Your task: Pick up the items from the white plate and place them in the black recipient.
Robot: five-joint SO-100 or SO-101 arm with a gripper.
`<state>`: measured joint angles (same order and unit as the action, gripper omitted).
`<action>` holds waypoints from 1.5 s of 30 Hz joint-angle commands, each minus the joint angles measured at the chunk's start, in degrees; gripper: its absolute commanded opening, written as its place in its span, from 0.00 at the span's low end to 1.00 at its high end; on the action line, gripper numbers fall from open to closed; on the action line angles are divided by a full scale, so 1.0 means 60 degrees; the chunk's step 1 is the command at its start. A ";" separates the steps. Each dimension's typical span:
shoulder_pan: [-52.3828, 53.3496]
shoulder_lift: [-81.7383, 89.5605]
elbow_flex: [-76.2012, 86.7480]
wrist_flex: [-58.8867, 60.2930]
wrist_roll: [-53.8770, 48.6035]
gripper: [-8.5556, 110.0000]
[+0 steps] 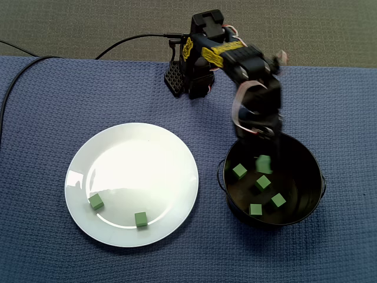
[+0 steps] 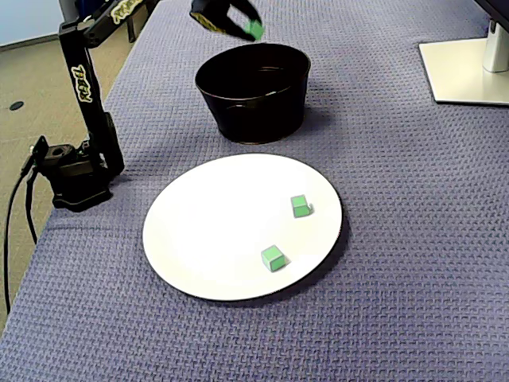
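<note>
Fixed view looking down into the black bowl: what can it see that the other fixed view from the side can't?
Only a fixed view from above shows the inside of the round black bowl, where four small green cubes lie. Only a fixed view from the side shows the bowl's outer wall and a flat white stand. Both show a green cube at the hand, the round white plate with two green cubes on it, and the blue woven cloth.

You have: one smooth, glossy white plate (image 1: 135,165), one shiny black recipient (image 2: 254,111), matt green cubes (image 1: 96,202), all on rough waffle-weave blue cloth (image 1: 59,106).
</note>
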<state>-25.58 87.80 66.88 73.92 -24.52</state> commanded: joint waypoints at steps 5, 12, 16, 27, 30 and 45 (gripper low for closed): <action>-0.0952 -0.0146 0.2915 -0.1802 0.0703 0.32; 0.0659 0.1172 0.1699 -0.0088 0.0806 0.44; 0.3823 0.1670 0.0103 0.0776 0.1187 0.40; 0.8013 -0.3018 -0.2300 0.0981 0.2095 0.39; 0.7749 -0.4600 -0.3223 0.1055 0.1582 0.38; 0.7529 -0.7075 -0.4160 -0.0044 0.0923 0.31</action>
<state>20.30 45.09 45.09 75.50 -17.58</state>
